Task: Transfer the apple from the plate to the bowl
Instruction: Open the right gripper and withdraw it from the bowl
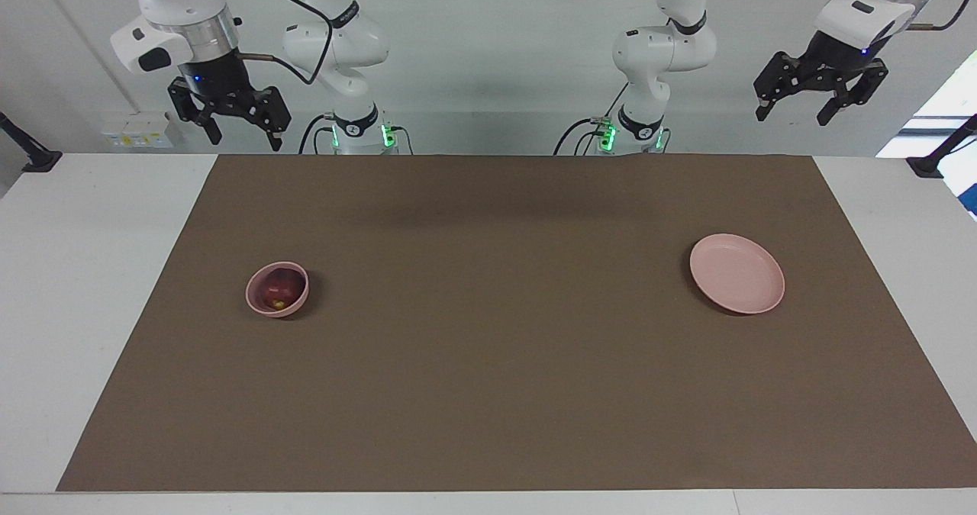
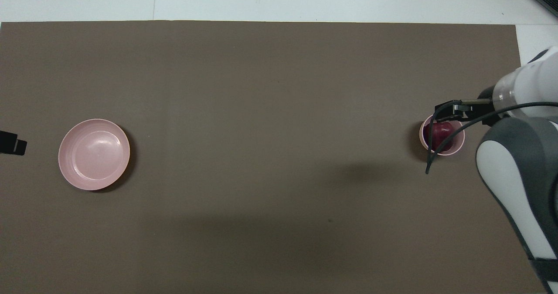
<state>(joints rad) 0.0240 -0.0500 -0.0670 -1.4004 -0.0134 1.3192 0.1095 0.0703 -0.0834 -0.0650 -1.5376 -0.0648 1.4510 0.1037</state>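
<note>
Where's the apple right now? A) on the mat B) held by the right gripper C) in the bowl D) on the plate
C: the apple sits in the bowl; the plate holds nothing, and the right gripper hangs high, open and holding nothing.
</note>
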